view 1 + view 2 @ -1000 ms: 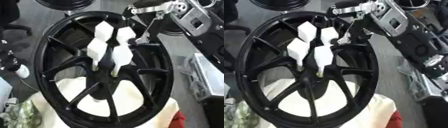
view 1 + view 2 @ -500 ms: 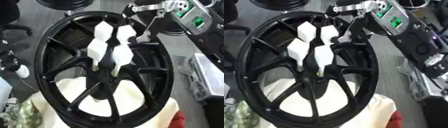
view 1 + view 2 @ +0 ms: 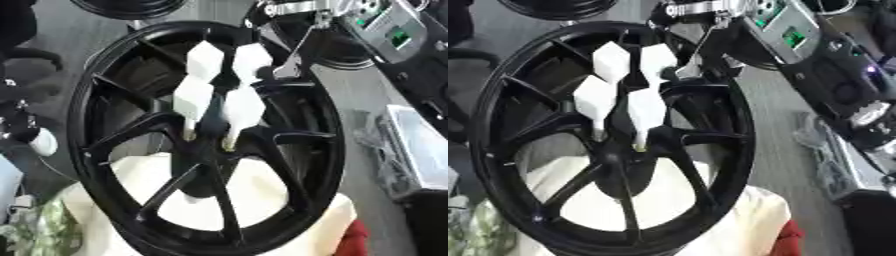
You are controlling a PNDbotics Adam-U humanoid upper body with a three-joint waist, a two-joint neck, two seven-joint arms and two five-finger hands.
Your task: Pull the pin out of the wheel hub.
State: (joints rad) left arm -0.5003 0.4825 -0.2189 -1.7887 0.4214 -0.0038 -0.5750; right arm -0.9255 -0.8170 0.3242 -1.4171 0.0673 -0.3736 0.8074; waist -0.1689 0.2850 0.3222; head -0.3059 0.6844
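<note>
– Right hand (image 3: 285, 66), where is it?
– It comes in from the far right and ends just beside the far-right pin (image 3: 252, 60). It holds that pin, which has a white hexagonal head.
– And the pin itself?
– It is one of four white pins (image 3: 219, 85) standing in the wheel hub (image 3: 207, 150), at the middle of the black wheel (image 3: 87, 105), which rests on a cream cloth (image 3: 302, 220).
– What has changed in the last second?
– The forearm has turned, so a green-lit panel (image 3: 794, 37) now faces up. The hand has stayed by the same pin, which has risen a little; the other three pins sit as before. I judge the pull has begun; the hand is already lifting the far-right pin.
– Do the two eyes differ?
– The right eye view takes in more of the forearm, down to a silver joint (image 3: 874, 112). The left eye view alone shows a small white object (image 3: 41, 142) at the left. No left hand appears.
</note>
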